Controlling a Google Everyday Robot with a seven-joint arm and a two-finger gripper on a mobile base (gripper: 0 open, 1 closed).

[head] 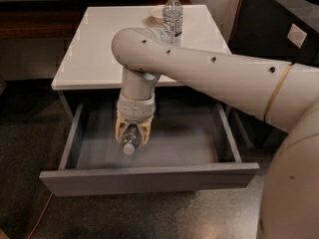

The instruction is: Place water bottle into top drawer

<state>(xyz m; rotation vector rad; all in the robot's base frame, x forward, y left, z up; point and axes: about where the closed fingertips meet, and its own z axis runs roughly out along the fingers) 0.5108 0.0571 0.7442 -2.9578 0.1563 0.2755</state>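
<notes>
One bottle pinched over the open drawer

One pincer (132, 133) hangs above the floor of the top drawer (149, 179), its yellowish fingers clamped on the water bottle (129, 141). The bottle's long axis tilts down toward the drawer front, with the white cap (129, 149) sticking out below the fingertips. Well behind the pincer, a taller bottle (172, 11) stands upright on the white surface (94, 54).

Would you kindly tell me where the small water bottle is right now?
In the camera view, the water bottle hangs cap-down in the gripper, over the left half of the open top drawer.
</notes>
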